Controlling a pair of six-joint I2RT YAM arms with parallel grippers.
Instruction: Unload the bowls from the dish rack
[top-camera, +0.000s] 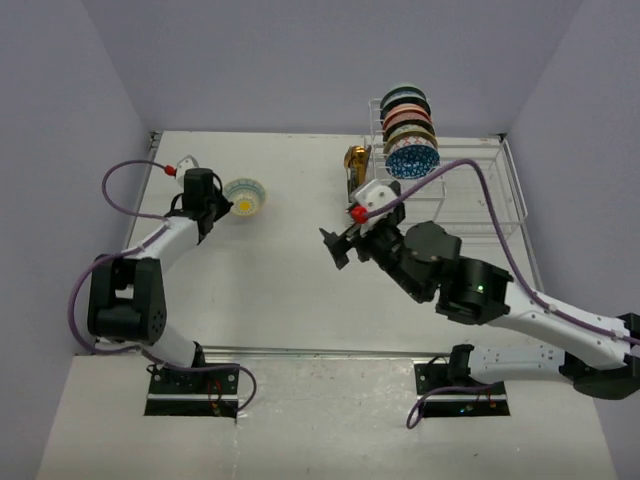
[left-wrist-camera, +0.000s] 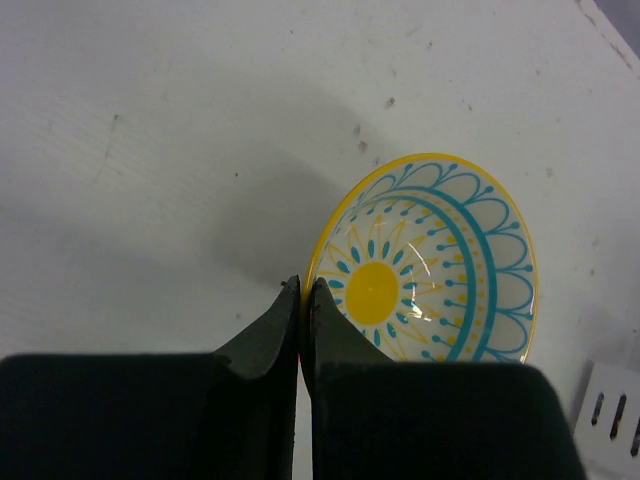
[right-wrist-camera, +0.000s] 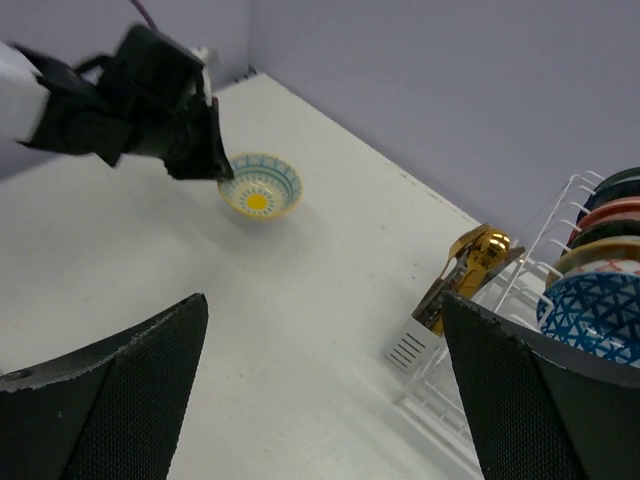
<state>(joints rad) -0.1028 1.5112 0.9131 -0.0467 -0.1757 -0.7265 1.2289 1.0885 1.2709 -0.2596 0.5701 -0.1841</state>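
My left gripper (top-camera: 226, 208) is shut on the rim of a cream bowl (top-camera: 244, 196) with a yellow sun centre and teal pattern, low over the table at the back left. In the left wrist view the two fingers (left-wrist-camera: 270, 340) pinch the yellow rim of that bowl (left-wrist-camera: 430, 260). It also shows in the right wrist view (right-wrist-camera: 260, 186). Several bowls (top-camera: 408, 135) stand on edge in the white wire dish rack (top-camera: 480, 205) at the back right; the nearest is blue patterned (right-wrist-camera: 595, 310). My right gripper (top-camera: 338, 245) is open and empty, left of the rack.
A white holder (top-camera: 356, 165) with gold utensils stands at the rack's left edge, also seen in the right wrist view (right-wrist-camera: 465, 270). Purple walls close the back and sides. The rack's low wire basket (top-camera: 500, 215) lies behind my right arm.
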